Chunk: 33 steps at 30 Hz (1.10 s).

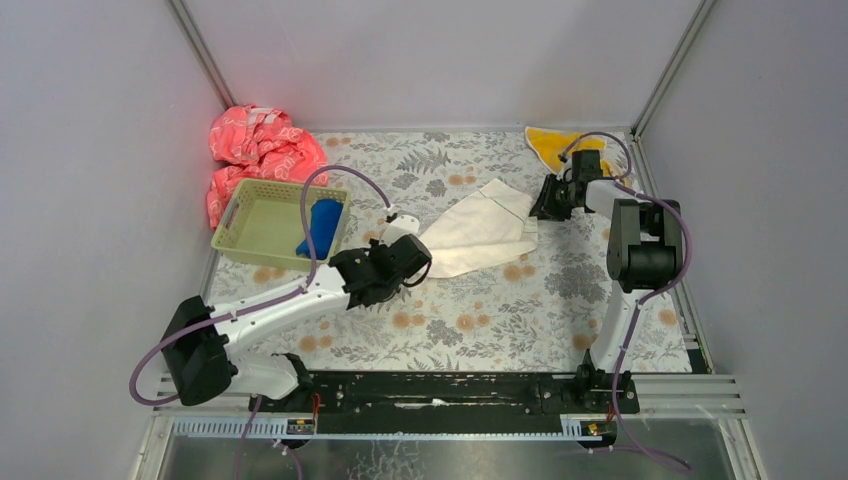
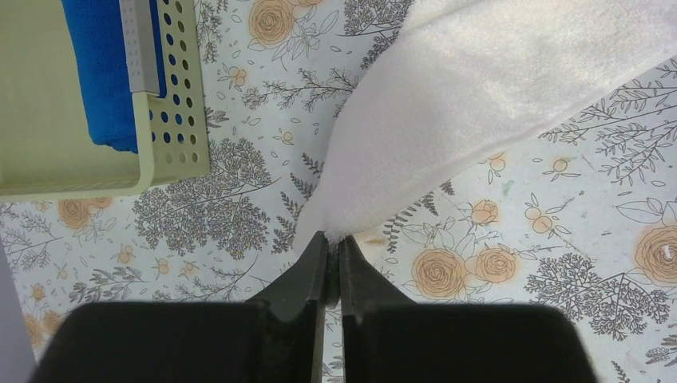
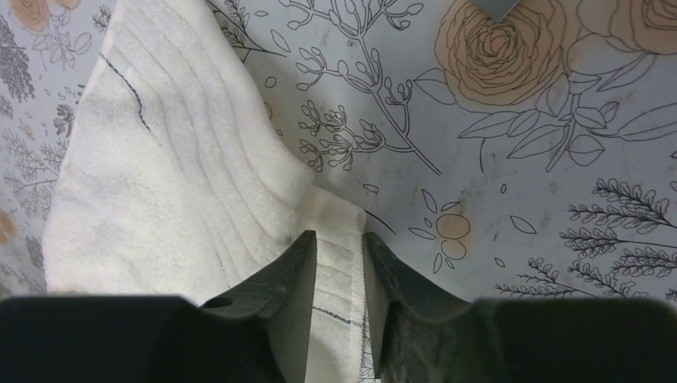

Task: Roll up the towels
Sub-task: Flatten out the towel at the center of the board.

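The cream-white towel lies spread on the flowered table between the two arms. My left gripper is shut on its near-left corner, and the cloth fans out from the tips. At the far-right corner, my right gripper is low over the towel; its jaws stand a little apart with the stitched hem lying between them. The royal blue towel lies in the basket. The yellow-orange towel sits crumpled at the back right, behind the right arm.
A pale green perforated basket stands at the left, close to my left gripper. A pink-red patterned cloth is heaped behind it in the back left corner. Grey walls close in the table on three sides.
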{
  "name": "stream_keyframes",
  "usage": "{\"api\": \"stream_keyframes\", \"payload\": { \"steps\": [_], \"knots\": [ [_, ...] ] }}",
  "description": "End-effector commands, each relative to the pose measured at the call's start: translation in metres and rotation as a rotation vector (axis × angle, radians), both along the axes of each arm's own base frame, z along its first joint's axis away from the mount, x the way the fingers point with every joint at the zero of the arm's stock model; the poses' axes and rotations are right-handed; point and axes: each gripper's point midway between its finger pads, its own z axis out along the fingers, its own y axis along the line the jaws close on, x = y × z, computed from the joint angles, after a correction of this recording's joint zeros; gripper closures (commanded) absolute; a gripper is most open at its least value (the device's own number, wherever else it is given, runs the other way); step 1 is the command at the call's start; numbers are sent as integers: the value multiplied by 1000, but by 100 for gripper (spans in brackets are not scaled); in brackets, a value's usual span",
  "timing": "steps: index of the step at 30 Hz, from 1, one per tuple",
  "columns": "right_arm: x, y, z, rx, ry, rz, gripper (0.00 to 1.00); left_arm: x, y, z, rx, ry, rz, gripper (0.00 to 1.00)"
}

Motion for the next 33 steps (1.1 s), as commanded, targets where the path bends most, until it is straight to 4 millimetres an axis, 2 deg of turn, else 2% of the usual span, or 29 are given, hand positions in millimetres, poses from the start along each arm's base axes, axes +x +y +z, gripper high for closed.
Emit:
{"api": "stream_keyframes", "payload": {
  "steps": [1,3,5,6,12,15,18,21,23,27,29,33],
  "knots": [
    [-10,7,-10,-3,51,50,71,8,-7,1,-46,-28,12,100],
    [-5,3,-6,-24,35,45,86,9,-5,2,-49,-28,13,100],
    [2,-2,2,-51,11,37,97,10,-3,4,-56,-28,21,100],
    [5,-5,9,-68,-2,33,100,11,-2,4,-65,-25,24,100],
    [17,-46,68,-239,-98,-70,100,12,-1,5,-146,16,19,96],
    [15,-48,84,-245,-126,-73,100,9,-10,-4,-218,74,-4,92],
    [3,-39,74,-208,-100,-49,100,2,-28,-23,-292,163,-40,91],
    [-10,-31,54,-166,-70,-35,100,-3,-51,-41,-372,256,-79,91],
    [-17,-30,44,-157,-53,-31,100,-2,-57,-48,-376,286,-76,90],
    [-20,-34,47,-184,-68,-34,100,11,-45,-43,-322,247,-37,86],
    [-18,-34,52,-185,-80,-31,100,15,-38,-39,-308,232,-31,76],
    [-16,-30,55,-160,-90,-25,100,16,-35,-44,-274,250,-26,66]
  ]
}}
